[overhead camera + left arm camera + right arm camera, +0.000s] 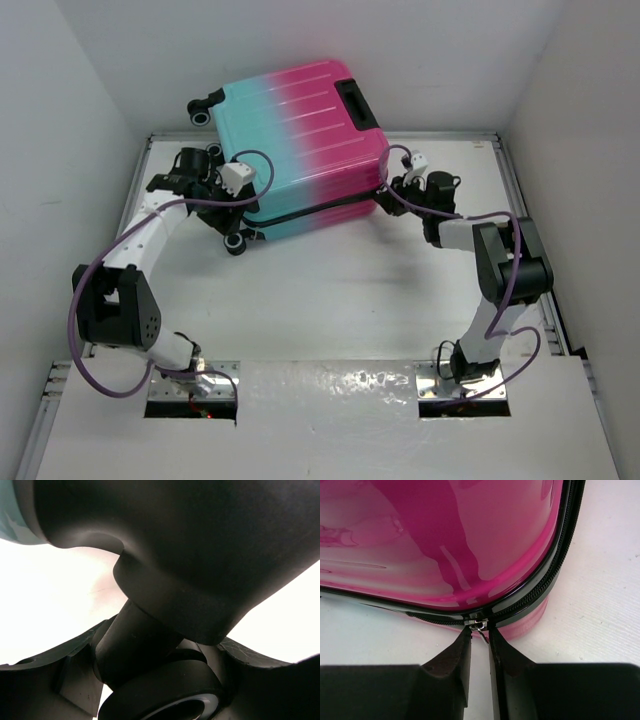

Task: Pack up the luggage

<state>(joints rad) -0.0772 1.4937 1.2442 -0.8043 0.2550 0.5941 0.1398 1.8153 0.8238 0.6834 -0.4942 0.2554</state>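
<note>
Luggage (300,150) lies closed on the desk (330,290) between the left claw (222,183), at its turquoise end, and the right claw (398,185), at its pink corner. The left wrist view shows fingers (45,680) spread either side of a wheel (170,692); whether they grip it cannot be told. In the right wrist view, the claw's tips stand parted around the zipper pull (479,626) at the seam just ahead

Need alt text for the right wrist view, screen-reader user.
The right gripper has its parted fingers at the small metal zipper pull at the seam of the pink luggage shell. The black zipper runs along the shell's lower edge and curves up at right, with the white table beneath.
</note>
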